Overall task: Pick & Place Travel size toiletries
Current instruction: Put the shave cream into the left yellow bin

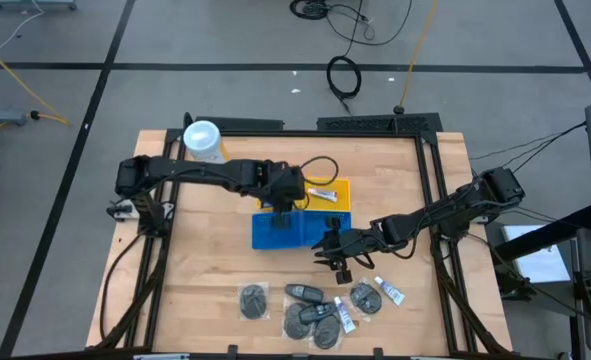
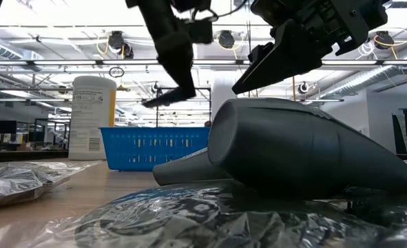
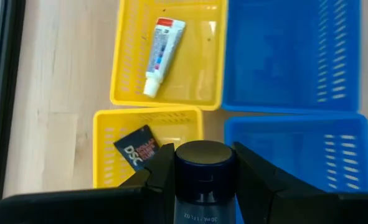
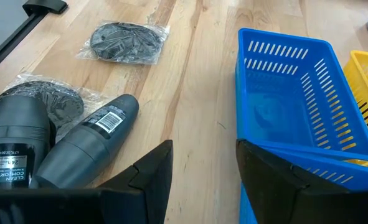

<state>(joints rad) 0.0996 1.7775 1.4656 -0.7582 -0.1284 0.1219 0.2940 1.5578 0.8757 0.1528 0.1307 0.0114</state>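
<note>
My left gripper hangs over the yellow and blue trays, shut on a dark blue bottle with a round cap. A white tube lies in one yellow tray. A dark blue packet lies in the other. My right gripper is open and empty, above the table just near of the blue tray. Two dark bottles and grey round wrapped pieces lie on the table before it. More wrapped pieces and white tubes lie near the table's front edge. My left gripper pinches the dark blue bottle between its two fingers, on the sides just below the cap. The bottle lies along the fingers with its cap end pointing up, away from the trays. It is lifted clear of them.
A tall white canister with a yellow label stands at the far left, behind the trays. A black cable lies behind the yellow trays. Bare wood shows at the table's left and right.
</note>
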